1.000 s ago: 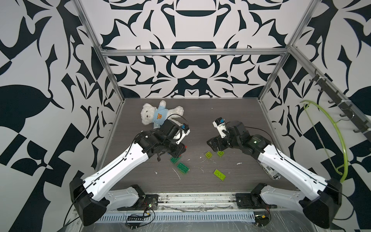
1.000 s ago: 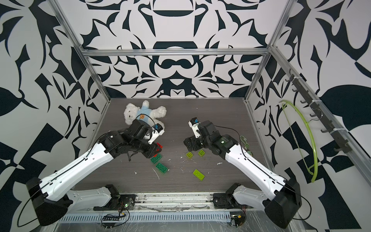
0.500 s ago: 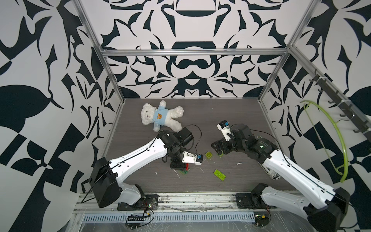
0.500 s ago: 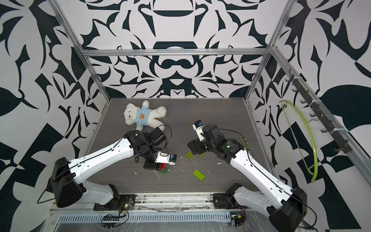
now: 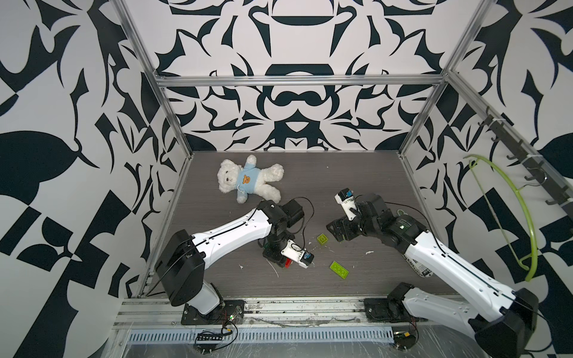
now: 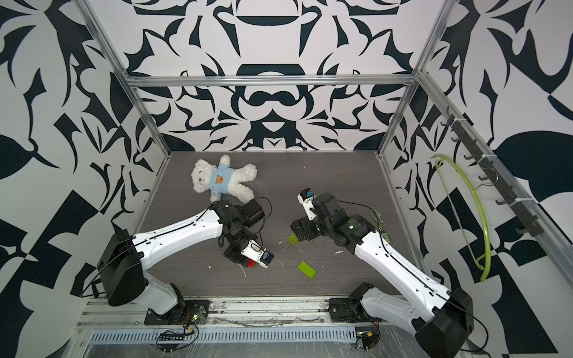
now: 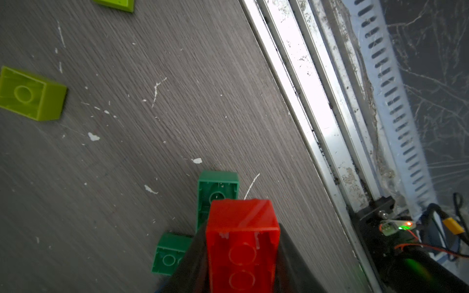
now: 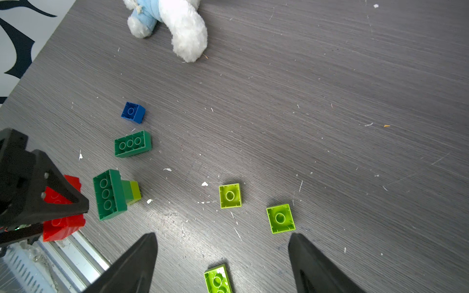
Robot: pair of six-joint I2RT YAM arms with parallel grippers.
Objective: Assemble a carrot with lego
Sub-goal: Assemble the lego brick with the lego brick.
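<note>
My left gripper (image 7: 242,236) is shut on the red brick (image 7: 242,248), held low over the table near its front edge. The red brick (image 8: 62,215) hangs just beside a short tapering stack (image 8: 111,194) on its side: a dark green oblong narrowing to a lime tip. Two dark green bricks (image 7: 217,192) (image 7: 170,253) show beneath the red one. Loose lego lies around: a dark green oblong (image 8: 132,143), a blue brick (image 8: 133,112), two lime squares (image 8: 230,195) (image 8: 280,218). My right gripper (image 8: 223,241) stands open above a lime oblong (image 8: 218,279).
A white teddy bear (image 5: 248,183) in a blue shirt lies at the back left. The metal front rail (image 7: 317,114) runs close to the left gripper. A striped trinket (image 6: 376,217) lies behind the right arm. A green hanger (image 5: 524,217) hangs on the right wall.
My left arm has swung from beside the teddy bear toward the front of the table and come down by the green bricks. The right arm has shifted slightly to the right.
</note>
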